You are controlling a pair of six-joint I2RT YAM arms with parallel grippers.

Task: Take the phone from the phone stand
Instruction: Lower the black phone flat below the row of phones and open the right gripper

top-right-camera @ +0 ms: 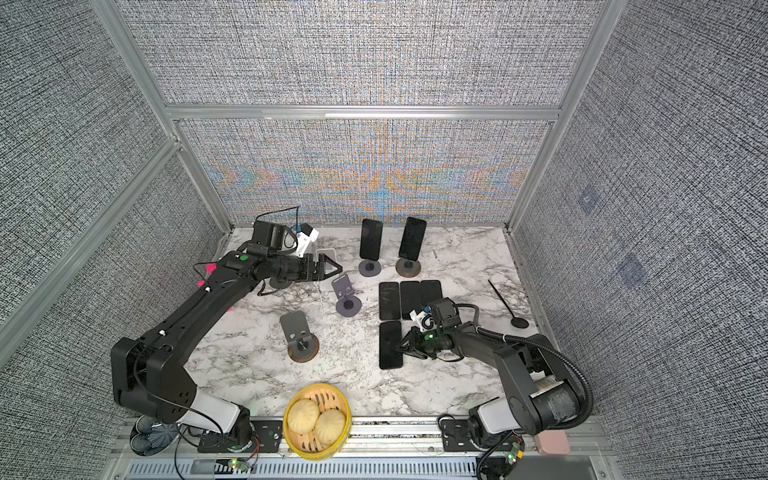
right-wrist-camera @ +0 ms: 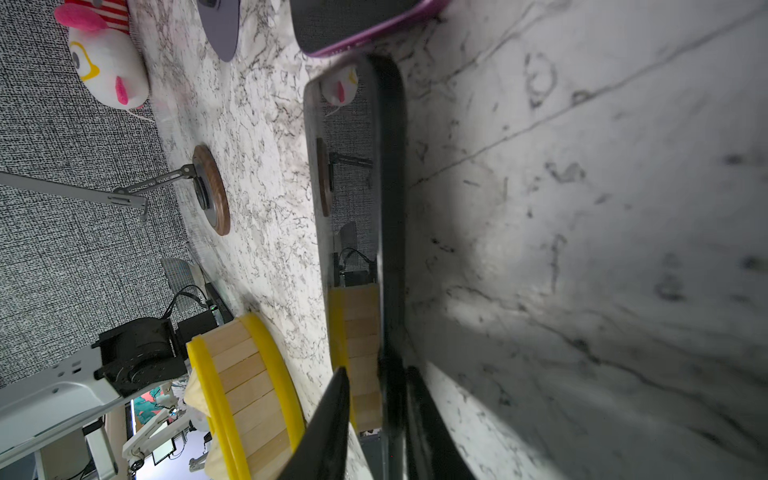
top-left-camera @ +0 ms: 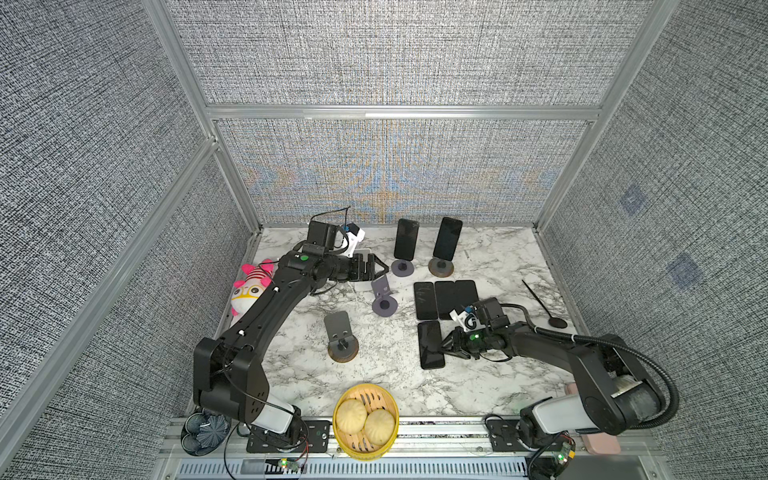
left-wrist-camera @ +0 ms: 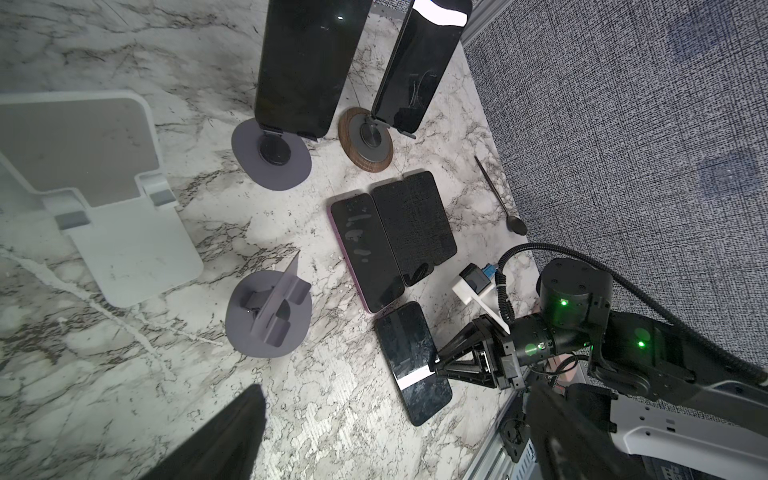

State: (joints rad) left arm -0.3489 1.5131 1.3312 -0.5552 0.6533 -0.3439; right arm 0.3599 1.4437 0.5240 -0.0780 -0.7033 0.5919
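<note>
Tabletop [top-left-camera: 490, 266]: smooth marble-look.
Phone [top-left-camera: 447, 237]: glossy black glass.
Stand base [top-left-camera: 441, 270]: wood-grain rim.
Steamer basket [top-left-camera: 338, 409]: wooden slats.
Walls [top-left-camera: 390, 54]: rough woven cloth.

L claw [top-left-camera: 385, 272] wide open, R claw [top-left-camera: 443, 348] low, slightly parted.

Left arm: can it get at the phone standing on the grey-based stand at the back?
Probably yes. The left pincer is open, close beside that phone, with only bare marble between; the empty purple stand sits off the path.
</note>
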